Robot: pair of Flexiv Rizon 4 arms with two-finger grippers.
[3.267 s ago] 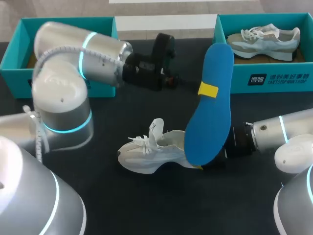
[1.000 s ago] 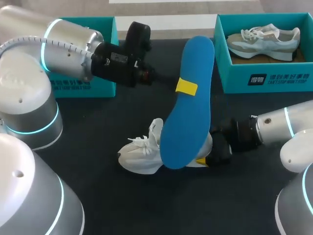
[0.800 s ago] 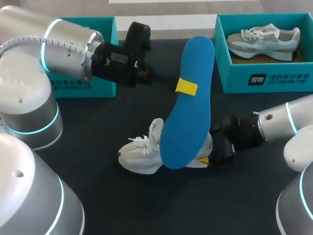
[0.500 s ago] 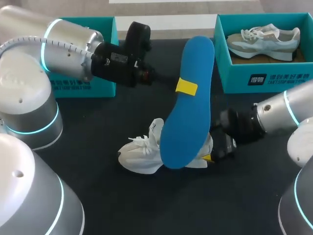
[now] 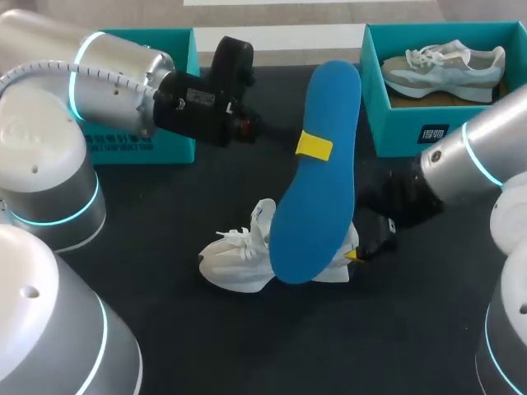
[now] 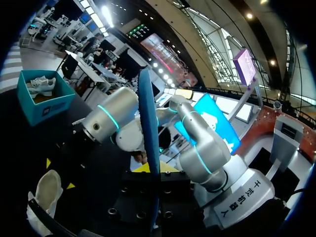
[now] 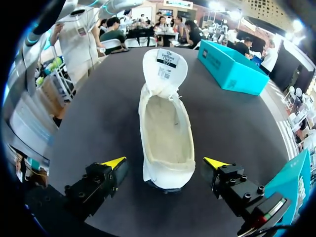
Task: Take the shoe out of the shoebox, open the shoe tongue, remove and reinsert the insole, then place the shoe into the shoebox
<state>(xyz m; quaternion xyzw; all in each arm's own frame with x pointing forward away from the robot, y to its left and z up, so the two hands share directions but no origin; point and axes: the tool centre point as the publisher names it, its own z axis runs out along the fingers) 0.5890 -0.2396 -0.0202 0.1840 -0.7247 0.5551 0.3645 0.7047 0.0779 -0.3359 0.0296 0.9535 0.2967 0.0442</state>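
**Insole out and gripped by your left arm; sneaker on the table, right pincer open around its heel.**

Your white sneaker [image 5: 235,262] lies on the black table [image 5: 247,346], outside both boxes. In the right wrist view its tongue [image 7: 165,66] is folded forward and the inside is bare. Your right gripper [image 7: 165,163] is spread wide, one yellow tip on each side of the heel with a gap on both sides, so it grips nothing. The blue insole [image 5: 317,189] is raised and tilted. From above, its lower end overlaps the sneaker's heel half; you cannot tell whether they touch. Your left gripper [image 5: 311,146] is clamped on the insole's middle, which appears edge-on between the fingers in the left wrist view. One teal shoebox [image 5: 165,148] sits behind your left arm. The other [image 5: 445,123] holds a second sneaker [image 5: 445,66].
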